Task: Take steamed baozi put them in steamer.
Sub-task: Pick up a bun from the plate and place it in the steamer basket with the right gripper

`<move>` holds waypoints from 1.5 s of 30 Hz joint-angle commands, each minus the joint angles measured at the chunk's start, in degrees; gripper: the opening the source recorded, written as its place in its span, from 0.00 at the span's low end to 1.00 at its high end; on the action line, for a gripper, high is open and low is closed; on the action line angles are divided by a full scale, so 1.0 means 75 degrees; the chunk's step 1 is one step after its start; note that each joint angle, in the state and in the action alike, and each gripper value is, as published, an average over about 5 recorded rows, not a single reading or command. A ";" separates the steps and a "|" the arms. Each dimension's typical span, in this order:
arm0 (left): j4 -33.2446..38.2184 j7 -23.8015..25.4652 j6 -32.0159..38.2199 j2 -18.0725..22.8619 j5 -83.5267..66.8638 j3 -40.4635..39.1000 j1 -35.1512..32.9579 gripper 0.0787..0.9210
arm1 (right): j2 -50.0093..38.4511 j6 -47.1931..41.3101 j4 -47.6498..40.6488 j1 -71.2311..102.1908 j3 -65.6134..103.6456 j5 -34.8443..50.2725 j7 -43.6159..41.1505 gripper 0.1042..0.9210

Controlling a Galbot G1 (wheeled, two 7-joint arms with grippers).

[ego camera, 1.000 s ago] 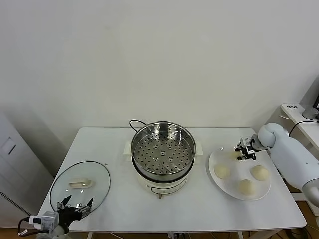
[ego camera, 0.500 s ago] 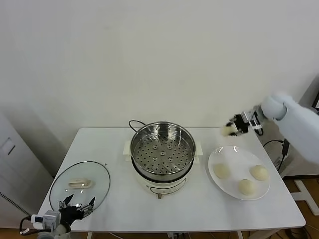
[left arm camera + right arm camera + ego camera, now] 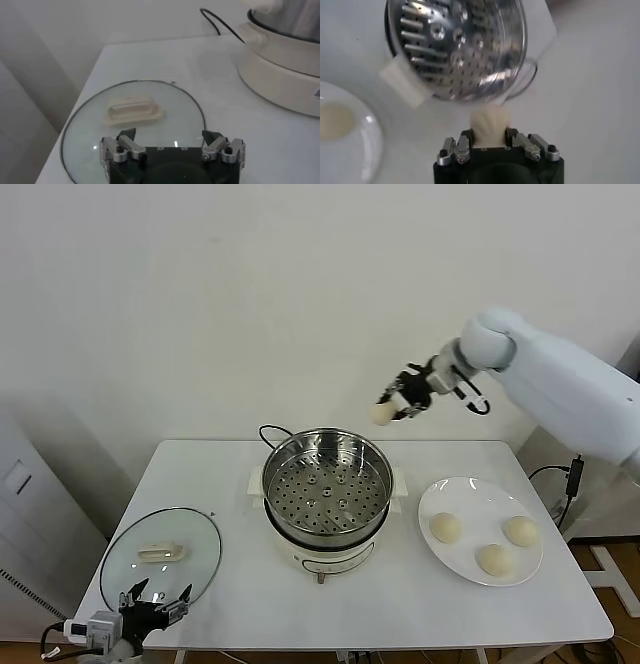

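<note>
My right gripper (image 3: pixel 392 408) is shut on a pale baozi (image 3: pixel 381 414) and holds it in the air above the steamer's back right rim; the bun shows between the jaws in the right wrist view (image 3: pixel 490 124). The steamer (image 3: pixel 327 494) is a shiny steel pot with an empty perforated tray on a white base, mid-table; it also shows in the right wrist view (image 3: pixel 457 45). Three baozi (image 3: pixel 445 527) (image 3: pixel 520 530) (image 3: pixel 494 559) lie on the white plate (image 3: pixel 460 494) to its right. My left gripper (image 3: pixel 172 145) is open and empty, low at the front left, over the glass lid.
A round glass lid (image 3: pixel 160 549) with a white handle (image 3: pixel 134 110) lies flat at the table's front left. The steamer's black cord (image 3: pixel 268 431) loops behind the pot. A white wall stands close behind the table.
My right gripper lifted a baozi off the plate and carried it up and left, to above the steamer's back right rim. The plate now holds three. The left arm stayed put.
</note>
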State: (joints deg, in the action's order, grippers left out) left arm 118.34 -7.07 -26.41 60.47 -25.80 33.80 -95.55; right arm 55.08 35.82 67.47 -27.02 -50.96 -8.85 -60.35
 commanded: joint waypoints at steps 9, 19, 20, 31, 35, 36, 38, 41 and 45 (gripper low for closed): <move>0.0010 0.0001 0.0039 0.0044 0.0027 0.0016 -0.0113 0.88 | 0.1099 0.1890 0.0122 0.0454 -0.0017 -0.2558 0.0159 0.38; 0.0055 0.0003 0.0041 0.0109 0.0092 0.0027 -0.0208 0.88 | 0.1304 0.1890 0.0145 0.1115 0.0149 -0.3236 -0.0010 0.40; 0.0062 0.0003 0.0043 0.0117 0.0097 0.0034 -0.0226 0.88 | 0.1357 0.1890 0.0113 0.1213 0.0198 -0.3349 -0.0006 0.40; 0.0085 0.0005 0.0046 0.0163 0.0116 0.0021 -0.0258 0.88 | 0.1738 0.1890 -0.0287 0.1882 0.0619 -0.4163 0.0042 0.41; 0.0078 0.0006 0.0045 0.0154 0.0117 0.0014 -0.0237 0.88 | 0.1846 0.1890 -0.0387 0.1957 0.0705 -0.4312 0.0085 0.41; 0.0078 0.0006 0.0045 0.0152 0.0117 0.0013 -0.0232 0.88 | 0.1884 0.1890 -0.0426 0.1974 0.0726 -0.4360 0.0094 0.41; 0.0081 0.0007 0.0045 0.0150 0.0117 0.0012 -0.0228 0.88 | 0.1951 0.1890 -0.0498 0.2004 0.0755 -0.4448 0.0098 0.42; 0.0087 0.0008 0.0048 0.0150 0.0116 0.0012 -0.0236 0.88 | 0.2042 0.1890 -0.0599 0.2060 0.0823 -0.4595 0.0121 0.43; 0.0085 0.0008 0.0069 0.0151 0.0115 0.0012 -0.0264 0.88 | 0.2112 0.1890 -0.0673 0.2114 0.0923 -0.4775 0.0189 0.50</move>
State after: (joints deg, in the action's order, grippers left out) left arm 119.01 -7.03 -25.91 61.61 -24.95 33.91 -97.45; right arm 69.90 47.21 63.30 -12.01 -44.81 -42.05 -59.00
